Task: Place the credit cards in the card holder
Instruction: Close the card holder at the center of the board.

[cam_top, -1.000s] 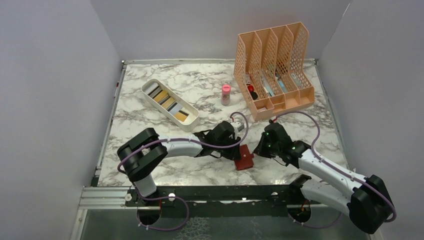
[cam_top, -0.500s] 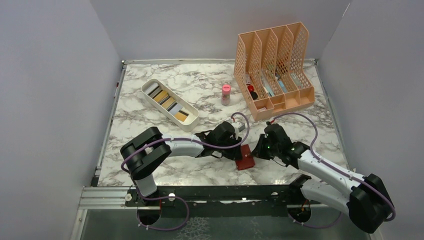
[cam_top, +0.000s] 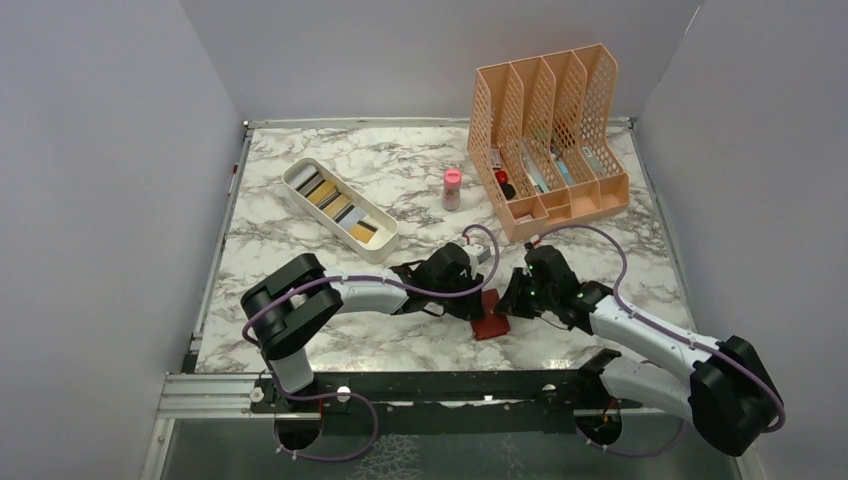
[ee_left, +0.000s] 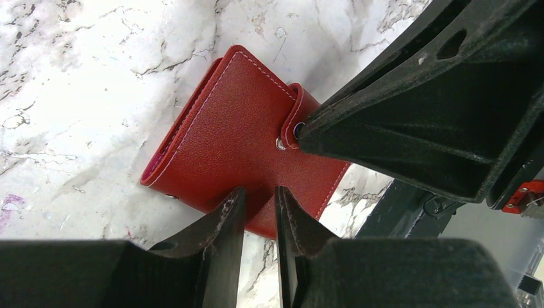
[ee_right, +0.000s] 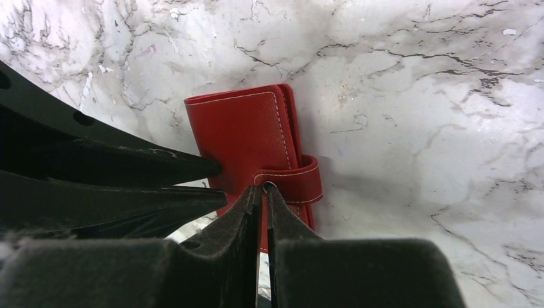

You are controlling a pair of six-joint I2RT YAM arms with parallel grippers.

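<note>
The red leather card holder [cam_top: 490, 318] lies closed on the marble near the front, its snap strap [ee_right: 292, 183] folded over one edge but not fastened. My left gripper [cam_top: 477, 301] comes from the left and its tips rest on the holder's cover [ee_left: 231, 135]. Its jaws stand nearly together, with only a thin slit and nothing between them [ee_left: 260, 196]. My right gripper [cam_top: 505, 302] comes from the right and is shut, its tips [ee_right: 264, 189] right at the snap end of the strap. Several flat cards lie in the white tray [cam_top: 297, 189] at the back left.
A peach mesh file organiser [cam_top: 548, 135] with small items stands at the back right. A small pink-capped bottle [cam_top: 452, 188] stands beside it. The table's black front rail [cam_top: 400, 385] runs in front of the holder. White walls close in both sides.
My right gripper has slid left, from a short way off, up against the holder's strap. The left gripper and the holder have stayed where they were.
</note>
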